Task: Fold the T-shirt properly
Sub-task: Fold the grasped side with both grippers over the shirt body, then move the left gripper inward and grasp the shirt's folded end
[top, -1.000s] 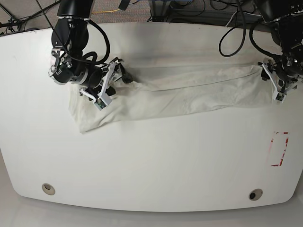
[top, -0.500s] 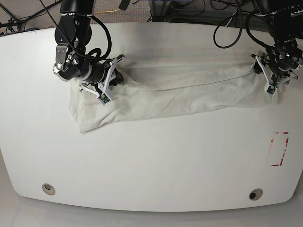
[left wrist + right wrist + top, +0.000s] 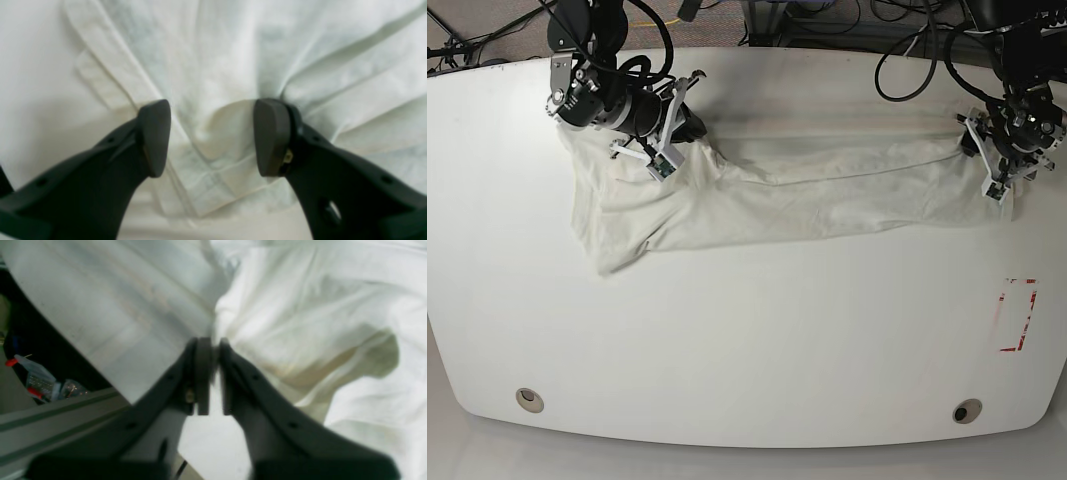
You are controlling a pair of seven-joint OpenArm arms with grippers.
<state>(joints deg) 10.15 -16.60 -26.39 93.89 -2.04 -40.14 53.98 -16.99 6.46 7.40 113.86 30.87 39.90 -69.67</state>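
Note:
The cream T-shirt [image 3: 807,195] lies in a long, creased band across the far half of the white table [image 3: 747,340]. No badge or graphic shows. My right gripper [image 3: 685,125], on the left of the base view, is shut on a pinch of the T-shirt's cloth [image 3: 300,340] and holds it above the table; its fingers [image 3: 203,373] are pressed together. My left gripper [image 3: 982,160] is at the shirt's right end. In the left wrist view it [image 3: 213,136] is open, with its pads [image 3: 155,136] on either side of a raised fold and hem of the T-shirt [image 3: 217,126].
A red-marked rectangle [image 3: 1017,315] is on the table at the right. Two round holes [image 3: 528,399] [image 3: 967,411] sit near the front edge. Cables [image 3: 907,50] hang over the far edge behind both arms.
My right gripper has moved toward the far edge of the table and closed on the shirt's left part. My left gripper has shifted slightly left along the shirt's right end.

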